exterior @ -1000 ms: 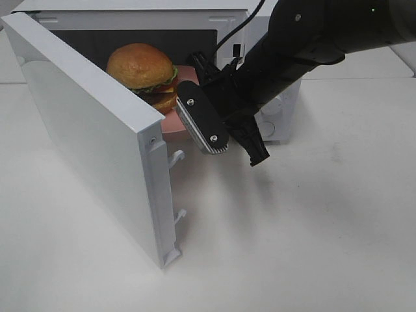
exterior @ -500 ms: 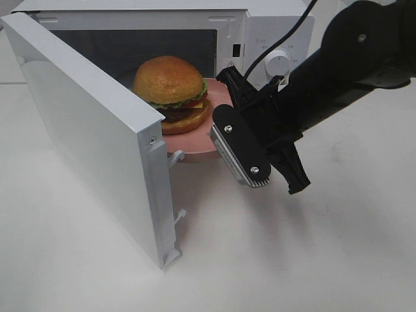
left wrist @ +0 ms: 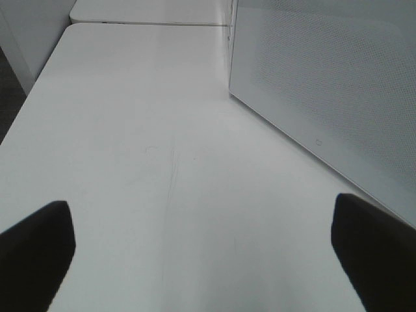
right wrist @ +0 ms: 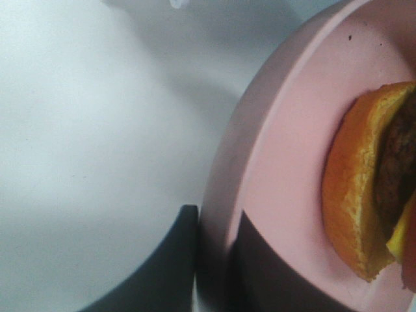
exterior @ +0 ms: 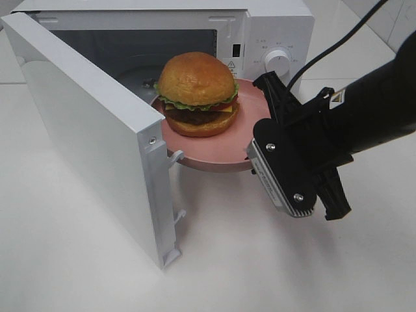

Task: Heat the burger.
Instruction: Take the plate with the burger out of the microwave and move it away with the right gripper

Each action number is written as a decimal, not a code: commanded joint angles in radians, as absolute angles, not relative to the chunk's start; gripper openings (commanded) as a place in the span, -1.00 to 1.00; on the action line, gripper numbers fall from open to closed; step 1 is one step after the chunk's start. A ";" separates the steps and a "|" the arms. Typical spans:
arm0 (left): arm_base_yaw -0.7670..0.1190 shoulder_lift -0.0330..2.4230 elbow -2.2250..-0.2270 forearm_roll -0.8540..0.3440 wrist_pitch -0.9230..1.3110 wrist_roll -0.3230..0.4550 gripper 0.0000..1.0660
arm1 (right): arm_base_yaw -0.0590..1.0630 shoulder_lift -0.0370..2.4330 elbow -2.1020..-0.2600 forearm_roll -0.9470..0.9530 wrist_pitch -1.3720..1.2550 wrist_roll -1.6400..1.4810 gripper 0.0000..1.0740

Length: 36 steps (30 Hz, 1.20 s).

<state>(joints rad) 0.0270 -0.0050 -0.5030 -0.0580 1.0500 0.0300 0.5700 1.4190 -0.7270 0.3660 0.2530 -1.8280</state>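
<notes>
Gripping the rim of the pink plate (exterior: 214, 153), the right gripper (exterior: 260, 156) holds it at the open microwave (exterior: 273, 26) mouth, above the worktop (exterior: 260, 260). On this plate sits the burger (exterior: 197, 93). The left gripper (left wrist: 201, 247) is wide open and holds nothing.

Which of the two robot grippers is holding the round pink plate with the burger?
The right gripper: its fingers clamp the round pink plate's rim. The left gripper is open above the bare white table, holding nothing.
</notes>
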 commanded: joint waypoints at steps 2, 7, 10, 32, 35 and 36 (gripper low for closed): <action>0.029 -0.024 -0.500 -0.062 1.037 0.022 0.88 | 0.563 1.307 -0.662 0.365 0.196 -1.768 -1.00; 0.029 -0.024 -0.500 -0.062 1.037 0.022 0.88 | 0.563 1.216 -0.596 0.329 0.197 -1.699 -1.00; 0.029 -0.024 -0.500 -0.062 1.037 0.022 0.88 | 0.563 1.163 -0.557 0.265 0.201 -1.621 -1.00; 0.029 -0.024 -0.500 -0.062 1.037 0.022 0.88 | 0.563 0.855 -0.510 -0.292 0.514 -0.945 -0.99; 0.029 -0.024 -0.500 -0.062 1.037 0.022 0.88 | 0.563 0.814 -0.510 -0.340 0.553 -0.888 -0.99; 0.029 -0.024 -0.500 -0.062 1.037 0.022 0.88 | 0.563 0.814 -0.510 -0.340 0.553 -0.888 -0.99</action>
<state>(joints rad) 0.0270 -0.0050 -0.5030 -0.0580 1.0500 0.0300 0.5690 0.8340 -0.4990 -0.2970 0.5960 -0.9090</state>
